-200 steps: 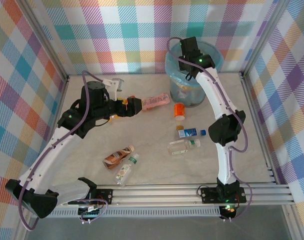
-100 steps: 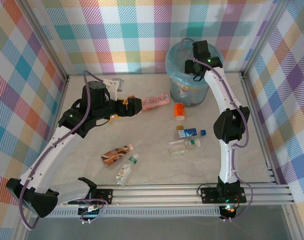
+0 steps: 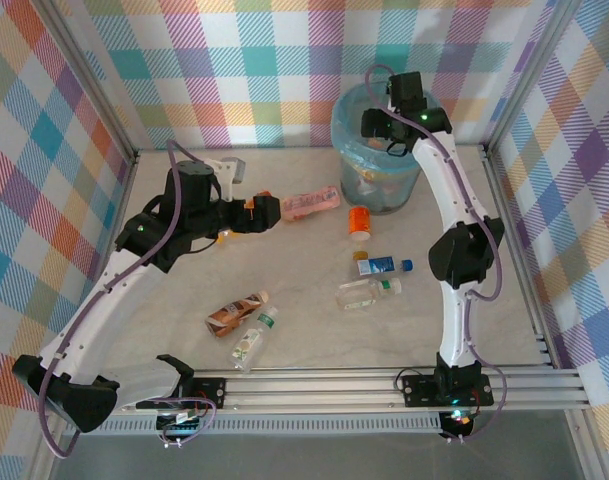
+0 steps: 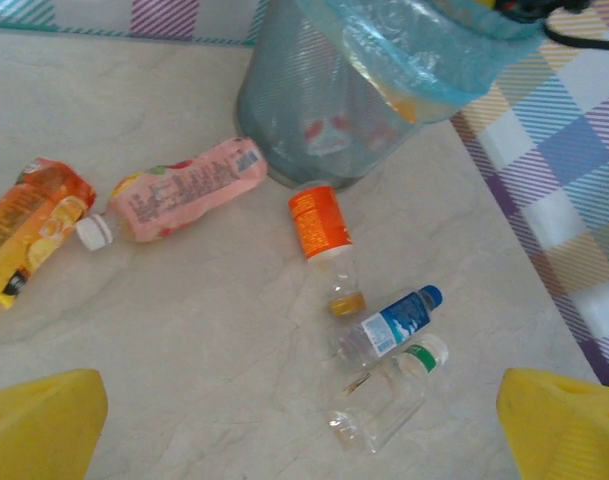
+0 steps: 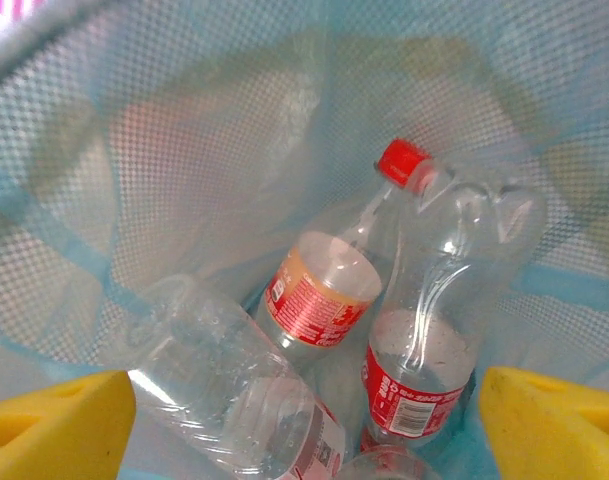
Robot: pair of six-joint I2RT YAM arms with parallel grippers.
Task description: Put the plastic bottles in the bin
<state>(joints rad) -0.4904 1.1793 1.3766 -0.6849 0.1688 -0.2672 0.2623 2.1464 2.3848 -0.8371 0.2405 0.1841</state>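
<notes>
The bin point(image 3: 356, 118) stands at the back, lined with a light blue bag. My right gripper point(image 3: 376, 126) hangs open over its mouth. In the right wrist view the gripper point(image 5: 304, 420) holds nothing, and below it in the bin point(image 5: 134, 150) lie two red-labelled bottles point(image 5: 324, 295) point(image 5: 424, 370) and a clear one point(image 5: 234, 395). My left gripper point(image 3: 269, 210) is open and empty, just left of a pink bottle point(image 3: 312, 203). On the table lie an orange-labelled bottle point(image 3: 359, 220), a blue-labelled one point(image 3: 382, 265) and a clear one point(image 3: 367, 292).
A brown bottle point(image 3: 236, 312) and a green-capped bottle point(image 3: 252, 338) lie near the front left. In the left wrist view an orange-yellow bottle point(image 4: 29, 225) lies left of the pink bottle point(image 4: 179, 190). Checked walls enclose the table on three sides.
My right gripper has shifted a little to the right over the bin and its jaws have spread wider. The left arm has barely moved.
</notes>
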